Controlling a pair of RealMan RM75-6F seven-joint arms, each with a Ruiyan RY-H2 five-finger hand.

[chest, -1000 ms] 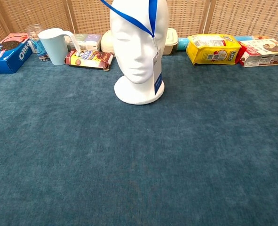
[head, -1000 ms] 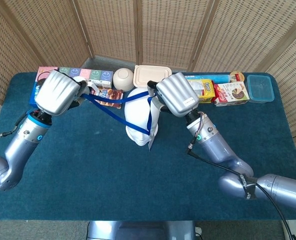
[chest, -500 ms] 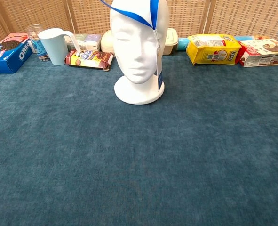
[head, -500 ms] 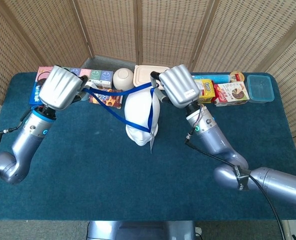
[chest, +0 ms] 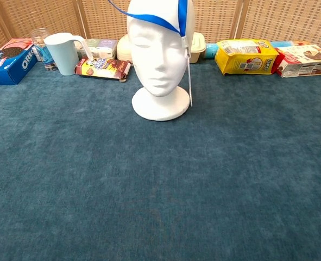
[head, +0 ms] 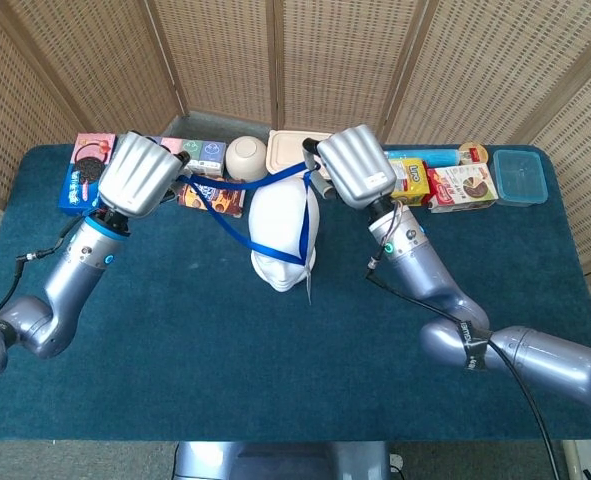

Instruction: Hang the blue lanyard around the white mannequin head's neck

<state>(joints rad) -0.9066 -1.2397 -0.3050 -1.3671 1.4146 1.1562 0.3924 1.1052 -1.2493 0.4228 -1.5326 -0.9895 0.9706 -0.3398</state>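
The white mannequin head (head: pixel 280 235) (chest: pixel 159 54) stands upright at the table's middle, facing me. The blue lanyard (head: pixel 237 233) (chest: pixel 156 20) loops over its crown, one strand crossing the forehead, its badge (chest: pixel 189 76) hanging edge-on by the head's right side. My left hand (head: pixel 141 173) holds the strap's left end up beside the head. My right hand (head: pixel 354 164) holds the other end above and behind the head's right side. Neither hand shows in the chest view.
Along the back edge sit an Oreo box (chest: pixel 5 53), a pale blue pitcher (chest: pixel 62 52), a chocolate snack pack (chest: pixel 103 68), a cream lidded box (head: pixel 300 148), a yellow snack bag (chest: pixel 244 56) and a blue container (head: pixel 520 176). Bare blue cloth (chest: pixel 160 190) spreads in front.
My left hand has moved right toward the head, and the right hand has shifted back. The strap has slid higher on the forehead and the badge has swung edge-on.
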